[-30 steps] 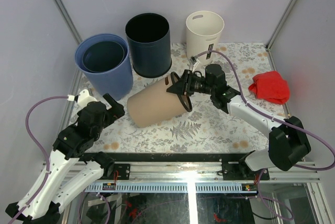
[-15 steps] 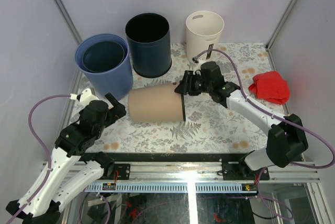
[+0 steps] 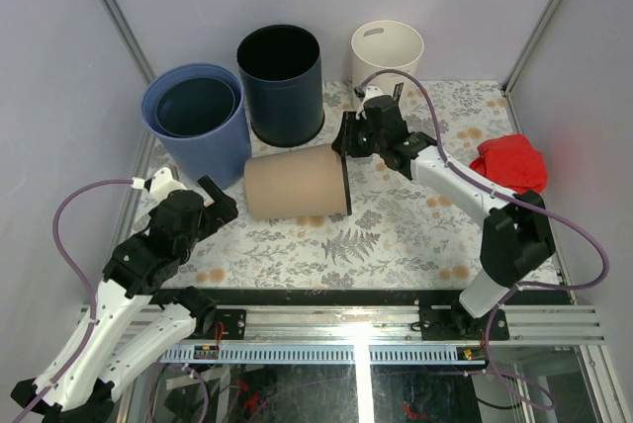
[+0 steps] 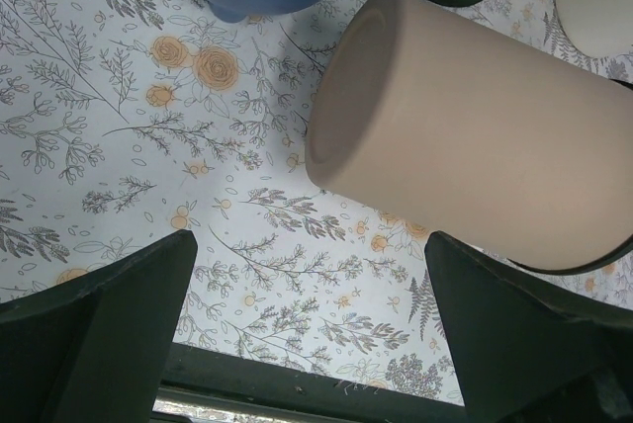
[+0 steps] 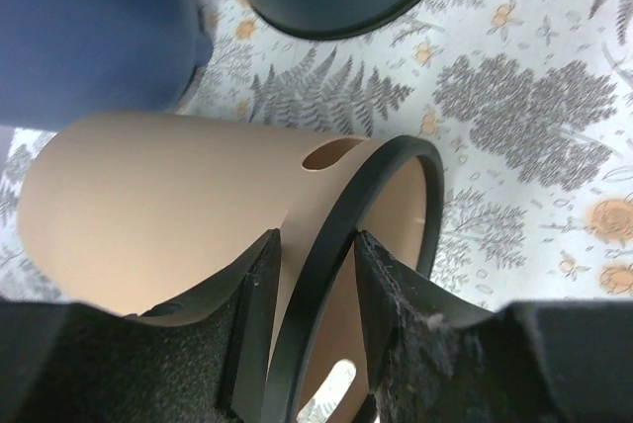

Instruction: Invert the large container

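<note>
The large container [image 3: 292,184] is a tan bin with a black rim. It lies on its side on the floral tabletop, mouth to the right. The left wrist view shows its closed bottom [image 4: 465,136]. My right gripper [image 3: 345,139] is at the back of the rim. In the right wrist view its jaws [image 5: 315,245] straddle the black rim [image 5: 341,215], one finger outside the wall and one inside. A thin gap shows beside the outer finger, so the jaws stand open. My left gripper [image 3: 214,202] is wide open and empty [image 4: 309,240], just left of the bin's bottom.
Two nested blue buckets [image 3: 198,117] stand at the back left, close to the tan bin. A dark navy bin [image 3: 280,82] and a white bin [image 3: 387,52] stand behind it. A red cloth [image 3: 509,164] lies at the right. Frame posts stand at the back corners.
The right gripper held the tan bin tilted by its rim, then laid it flat on its side. It has moved back along the rim, and its jaws have widened. The left arm has barely moved.
</note>
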